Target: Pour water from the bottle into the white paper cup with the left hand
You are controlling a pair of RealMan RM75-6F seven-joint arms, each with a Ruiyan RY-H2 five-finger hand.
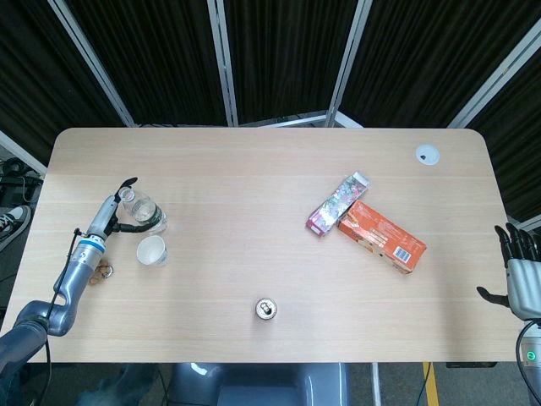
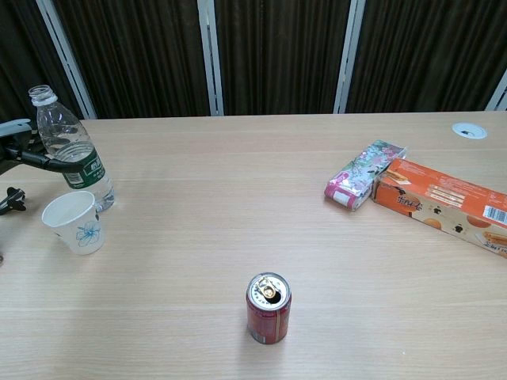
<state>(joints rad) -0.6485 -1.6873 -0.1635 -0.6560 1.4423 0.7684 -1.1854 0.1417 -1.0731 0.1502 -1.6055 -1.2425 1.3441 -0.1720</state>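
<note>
Dark curtains hang behind a pale wooden table [image 1: 254, 169], where the uncapped water bottle [image 2: 73, 150] stands upright near the left edge with the white paper cup [image 2: 75, 222] just beside it, nearer the robot. The left hand [image 1: 114, 211] is at the bottle with fingers spread around its body, though I cannot tell whether they touch it. So the task looks barely begun, with gripping, lifting and pouring all left, while the right hand [image 1: 521, 275] hangs open off the table's right edge.
</note>
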